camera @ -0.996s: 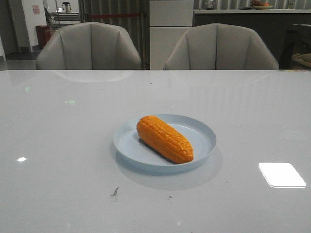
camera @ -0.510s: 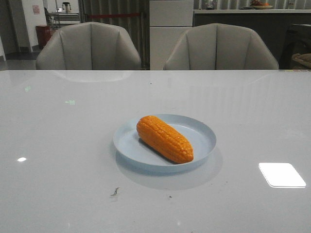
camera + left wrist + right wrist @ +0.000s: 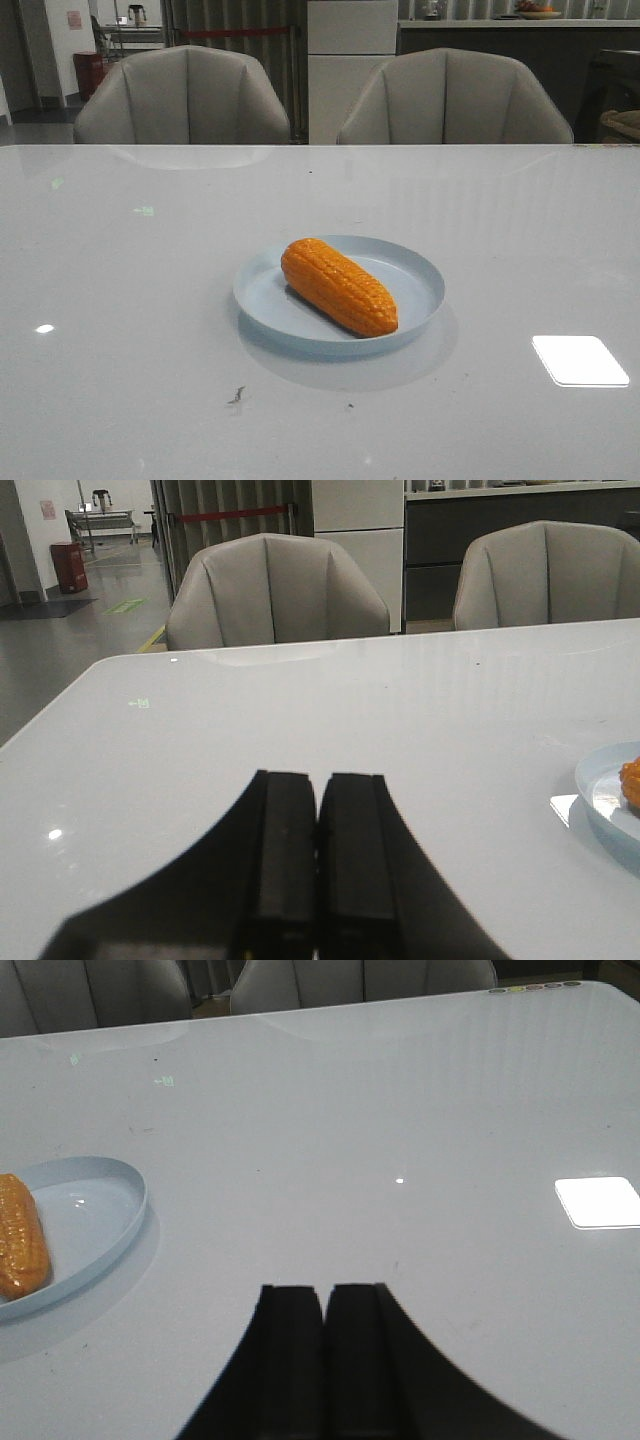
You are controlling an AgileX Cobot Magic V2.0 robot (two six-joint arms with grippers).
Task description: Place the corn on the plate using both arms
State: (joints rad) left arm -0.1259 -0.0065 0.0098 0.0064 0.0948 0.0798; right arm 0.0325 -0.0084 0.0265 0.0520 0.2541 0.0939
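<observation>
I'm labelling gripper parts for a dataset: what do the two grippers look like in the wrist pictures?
Only the fingers show. The left gripper has two flat, matte black fingers with squared tips that widen into curved black bases. The right gripper looks the same: plain black, squared fingers. No cables, markings or arm links are visible, and neither arm appears in the front view.

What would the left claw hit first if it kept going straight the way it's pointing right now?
Probably nothing soon. The shut left claw points over bare table toward a grey chair beyond the far edge. The plate with the corn sits off to its side, out of that line.
</observation>
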